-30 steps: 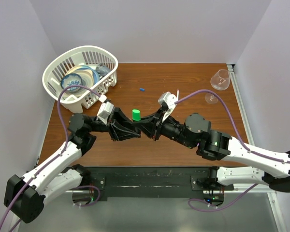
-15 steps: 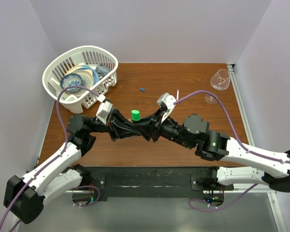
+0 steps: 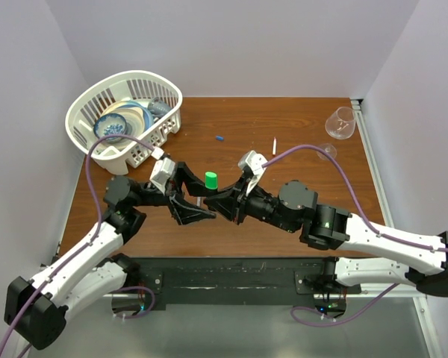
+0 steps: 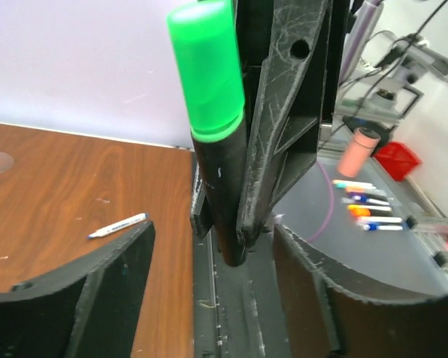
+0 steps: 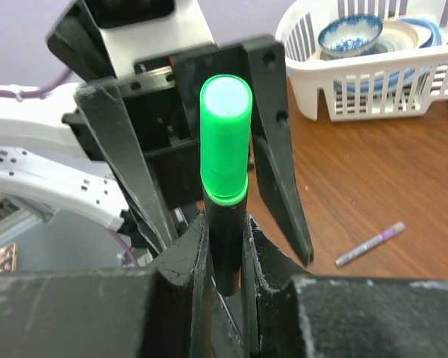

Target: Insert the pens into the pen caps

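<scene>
A stubby black marker (image 5: 225,231) with a green cap (image 5: 225,138) on its end stands upright in mid-air over the table's middle. My right gripper (image 5: 225,257) is shut on its black barrel. From the opposite side, my left gripper (image 4: 209,291) is open, its fingers (image 5: 280,164) spread to either side of the marker without touching it. The top view shows the green cap (image 3: 210,179) between the left gripper (image 3: 200,195) and the right gripper (image 3: 221,201). A white pen (image 3: 274,145) and a small blue cap (image 3: 219,138) lie on the table farther back. A purple pen (image 5: 369,244) lies on the wood.
A white dish basket (image 3: 123,89) with bowls stands at the back left corner. One clear wine glass sits at the back right by the table edge. The two arms meet over the table's near middle.
My left gripper has opened and let go of the marker, which now stays in the right gripper alone. My right arm has shifted slightly left and nearer, uncovering the white pen.
</scene>
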`<state>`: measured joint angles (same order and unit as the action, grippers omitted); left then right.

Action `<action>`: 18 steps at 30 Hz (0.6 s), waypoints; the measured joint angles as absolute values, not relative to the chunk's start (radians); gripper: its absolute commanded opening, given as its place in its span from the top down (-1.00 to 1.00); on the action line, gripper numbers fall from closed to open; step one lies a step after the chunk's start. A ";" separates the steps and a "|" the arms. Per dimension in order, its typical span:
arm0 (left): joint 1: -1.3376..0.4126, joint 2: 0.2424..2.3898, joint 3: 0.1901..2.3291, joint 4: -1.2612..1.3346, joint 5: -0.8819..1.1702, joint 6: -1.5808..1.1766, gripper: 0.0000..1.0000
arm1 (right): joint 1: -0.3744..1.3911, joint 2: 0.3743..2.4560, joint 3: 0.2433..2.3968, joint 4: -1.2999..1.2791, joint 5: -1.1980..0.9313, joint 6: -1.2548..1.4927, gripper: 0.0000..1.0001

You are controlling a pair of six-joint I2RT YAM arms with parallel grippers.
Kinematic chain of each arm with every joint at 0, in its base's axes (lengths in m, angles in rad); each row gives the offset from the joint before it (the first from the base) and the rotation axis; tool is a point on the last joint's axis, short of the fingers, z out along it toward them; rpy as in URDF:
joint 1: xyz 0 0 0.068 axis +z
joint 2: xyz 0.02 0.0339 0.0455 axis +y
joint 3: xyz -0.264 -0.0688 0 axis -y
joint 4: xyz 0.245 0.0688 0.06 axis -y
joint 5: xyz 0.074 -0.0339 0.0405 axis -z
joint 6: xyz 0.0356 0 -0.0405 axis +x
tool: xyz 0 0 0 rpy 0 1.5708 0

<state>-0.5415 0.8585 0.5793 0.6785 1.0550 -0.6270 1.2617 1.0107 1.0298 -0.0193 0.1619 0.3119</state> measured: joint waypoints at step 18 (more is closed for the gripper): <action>-0.542 0.779 0.793 0.508 0.819 -0.677 -0.46 | 1.262 0.945 1.068 -0.233 -0.027 0.340 1.00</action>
